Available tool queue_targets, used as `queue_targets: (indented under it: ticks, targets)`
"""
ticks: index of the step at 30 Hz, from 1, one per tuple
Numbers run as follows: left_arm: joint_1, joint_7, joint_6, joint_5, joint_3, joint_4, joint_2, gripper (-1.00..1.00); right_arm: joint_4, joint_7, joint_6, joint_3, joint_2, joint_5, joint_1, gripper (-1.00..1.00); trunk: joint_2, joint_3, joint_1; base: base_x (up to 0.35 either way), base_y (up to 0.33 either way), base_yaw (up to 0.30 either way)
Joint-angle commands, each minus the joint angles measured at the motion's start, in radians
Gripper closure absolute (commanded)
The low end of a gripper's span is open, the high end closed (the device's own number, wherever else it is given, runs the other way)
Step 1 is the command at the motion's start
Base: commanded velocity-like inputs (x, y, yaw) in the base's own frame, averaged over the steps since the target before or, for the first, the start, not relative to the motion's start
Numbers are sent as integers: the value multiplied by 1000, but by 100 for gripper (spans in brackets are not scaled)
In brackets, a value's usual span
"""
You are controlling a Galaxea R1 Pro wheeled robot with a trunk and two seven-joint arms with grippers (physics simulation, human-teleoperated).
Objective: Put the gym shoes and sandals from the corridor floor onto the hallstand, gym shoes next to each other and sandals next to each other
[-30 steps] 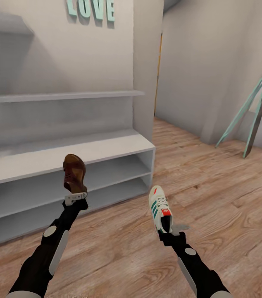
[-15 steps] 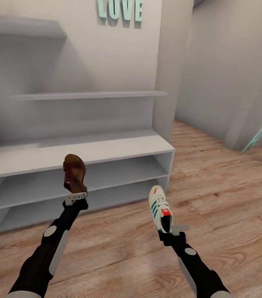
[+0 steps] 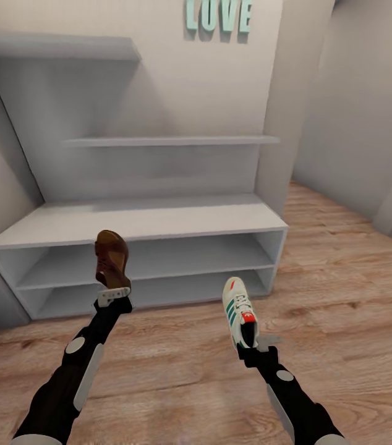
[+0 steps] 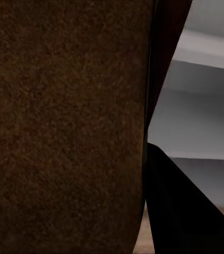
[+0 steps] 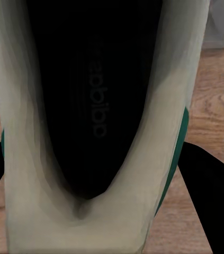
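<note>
The sandal [image 3: 111, 258] is held up in the air by the left claw [image 3: 113, 298], which is clenched on its heel end. Its long axis runs near to far, toe pointing away toward the hallstand [image 3: 159, 224] and tipped upward, the brown upper facing the head camera. In the left wrist view the sandal's [image 4: 64, 121] dark brown surface lies right against the lens, with a dark finger [image 4: 180, 211] beside it and grey shelves beyond.

To its right, the gym shoe [image 3: 239, 311] is gripped at its heel end by the right claw [image 3: 250, 347]. It too lies near to far, toe pointing away toward the hallstand, green stripes on its left flank and the red-orange tongue patch showing on top. The right wrist view looks down into the gym shoe's [image 5: 96, 132] dark opening, its pale collar around it and green trim at the sides.

Both shoes hang above the corridor floor [image 3: 344, 296], just in front of the hallstand's two low open shelves. The worktop above those shelves is bare, and stepped upper shelves rise on the back panel. Pale green letters [image 3: 217, 15] reading LOVE sit on the wall above.
</note>
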State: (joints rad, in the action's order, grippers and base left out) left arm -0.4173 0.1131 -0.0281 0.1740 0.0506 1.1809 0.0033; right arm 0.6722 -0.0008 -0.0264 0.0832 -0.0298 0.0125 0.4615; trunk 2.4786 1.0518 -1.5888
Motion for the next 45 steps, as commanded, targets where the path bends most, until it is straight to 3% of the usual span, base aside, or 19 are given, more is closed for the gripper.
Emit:
queue_targets:
  ticks: [1,10,45]
  targets:
    - [0,7,-3,7,2,0,0,100,1,-1,-3,1,0,1,0,100,0,1,0,-100,-67,295]
    - [-1,7,-3,7,2,1,-1,100,1,-1,-3,1,0,1,0,100,0,1,0,-174,-123,255]
    - [0,7,-4,11,1,-1,-2,100,2,-1,-2,-8,4,5,0,100,0,1,0,-14,-10,3]
